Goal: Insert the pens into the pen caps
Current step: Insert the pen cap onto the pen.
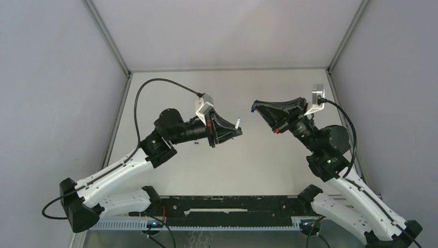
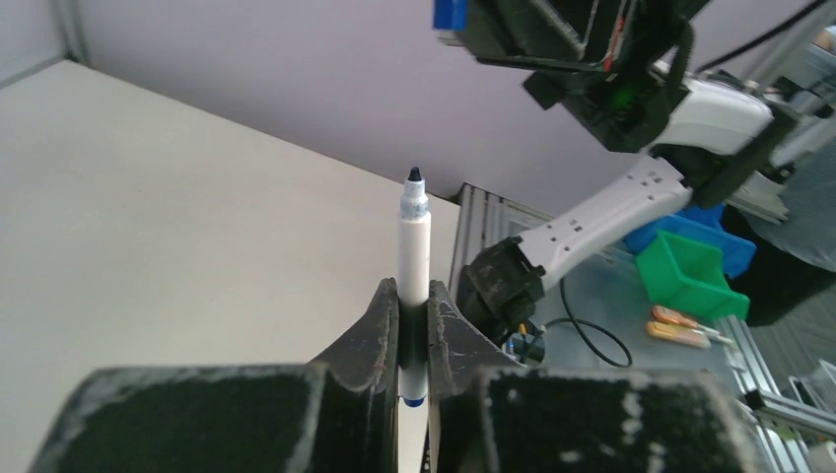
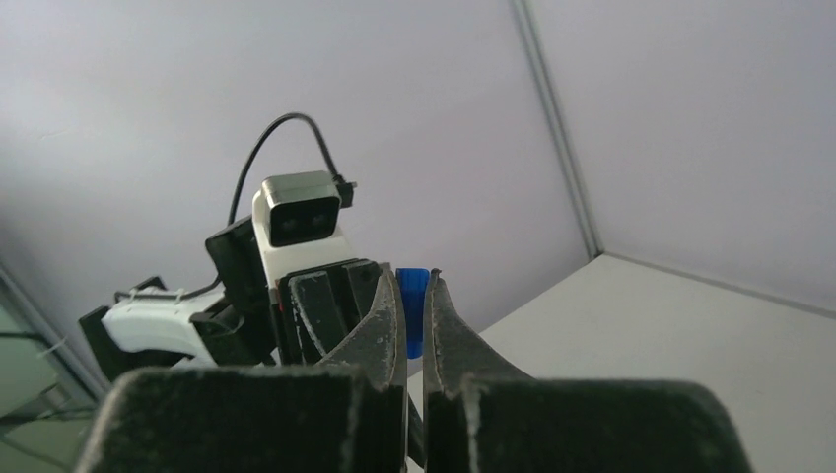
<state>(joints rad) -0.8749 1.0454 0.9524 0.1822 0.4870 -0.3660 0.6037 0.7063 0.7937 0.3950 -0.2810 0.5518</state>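
Note:
My left gripper (image 1: pixel 236 130) is shut on a white pen (image 2: pixel 414 246), held by its lower barrel with the dark tip pointing away from the jaws; in the top view the pen (image 1: pixel 237 122) sticks up from the jaw tips. My right gripper (image 1: pixel 256 108) is shut on a small blue pen cap (image 3: pixel 411 305), which shows as a blue dot (image 1: pixel 251 109) at its fingertips. Both grippers hang above the table's middle, facing each other with a small gap between pen tip and cap. In the left wrist view the cap (image 2: pixel 449 14) sits high above the pen tip.
A tiny blue speck (image 1: pixel 197 143) lies on the table (image 1: pixel 268 165) beside my left wrist. Grey enclosure walls ring the table on three sides. Beyond the table edge stand a green bin (image 2: pixel 690 271), a blue bin (image 2: pixel 680 225) and orange tools (image 2: pixel 680 325). A black cable rail (image 1: pixel 232 206) runs between the arm bases.

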